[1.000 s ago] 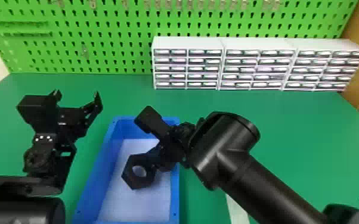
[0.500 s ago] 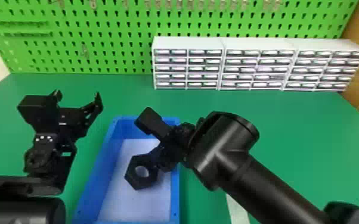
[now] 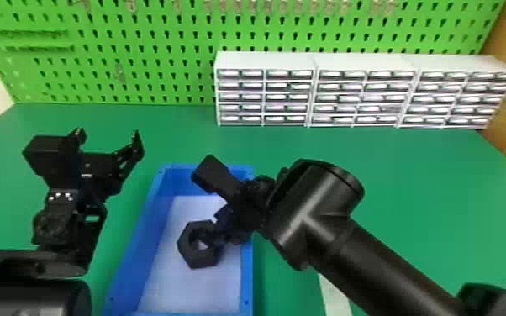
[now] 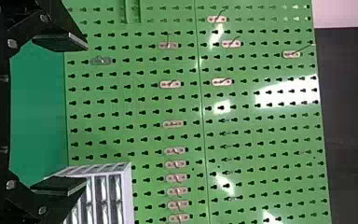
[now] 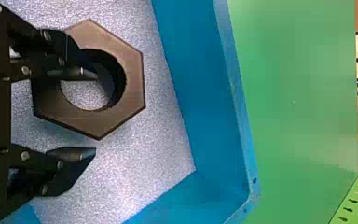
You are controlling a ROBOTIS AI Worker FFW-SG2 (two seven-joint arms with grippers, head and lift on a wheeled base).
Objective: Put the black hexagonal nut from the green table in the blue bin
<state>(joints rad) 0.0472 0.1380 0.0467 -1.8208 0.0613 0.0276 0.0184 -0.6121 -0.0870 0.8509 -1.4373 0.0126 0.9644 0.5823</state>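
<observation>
The wide green table (image 3: 412, 189) carries everything, and standing on it is the open blue plastic bin (image 3: 145, 235) with its pale, grainy floor (image 3: 189, 290). The black right arm (image 3: 382, 260) reaches in over the bin's right-hand rim, so it is clearly the nearer of the 2. The left gripper (image 3: 107, 136) waits beyond the opposite side of the bin, its 2 fingers wide apart and nothing between them.

The thick black hexagonal nut (image 5: 98, 123) is inside the bin's walls, over the pale floor, broad face up. I judge that it rests there or very nearly, though its underside is hidden and I cannot be sure of contact. It has no long axis worth matching; what counts is its round hole, which opens towards the right wrist camera.

The move turns on how the right gripper (image 5: 95, 112) straddles the nut's wall: its jaws stand apart, 1 finger (image 5: 81, 73) crossing the ring with its tip at the hole, the other finger (image 5: 74, 154) just outside the rim, near it and apparently clear. With the nut already in place, the next need looks like a straight pull back along the hole's axis. A sideways pull could snag the finger at the hole and drag or tip the nut.
</observation>
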